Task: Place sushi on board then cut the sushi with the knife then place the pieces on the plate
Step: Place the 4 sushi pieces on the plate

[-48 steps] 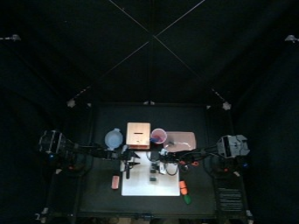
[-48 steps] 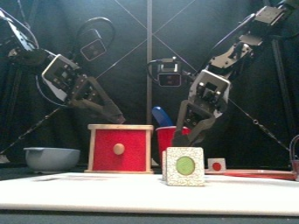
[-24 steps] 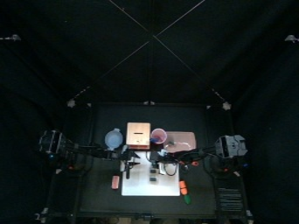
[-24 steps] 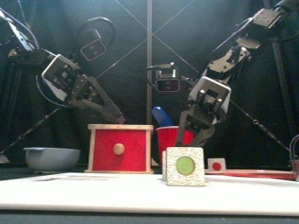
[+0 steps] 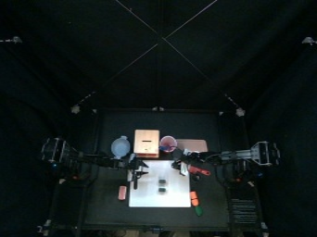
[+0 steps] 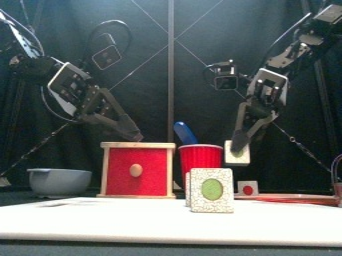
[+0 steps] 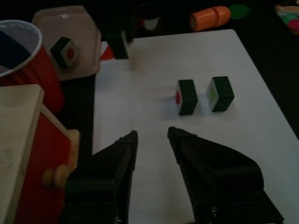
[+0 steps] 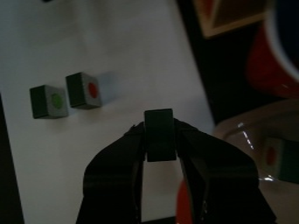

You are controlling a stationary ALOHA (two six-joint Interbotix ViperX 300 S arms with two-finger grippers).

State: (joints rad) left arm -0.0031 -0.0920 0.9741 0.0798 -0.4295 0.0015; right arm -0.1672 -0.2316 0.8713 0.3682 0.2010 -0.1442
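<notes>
right pincer (image 8: 158,131) clamped on one sushi piece (image 8: 158,116), held aloft | pink tray (image 7: 65,19) lies just behind white board (image 7: 152,70), right arm nearer | two pieces (image 7: 187,96) lie on board | left pincer (image 7: 152,144) agape, empty, above board

Dim booth: back curtain (image 5: 158,56) reads near black, while the white board (image 5: 148,205) glares as the brightest patch in top and front views.
</notes>
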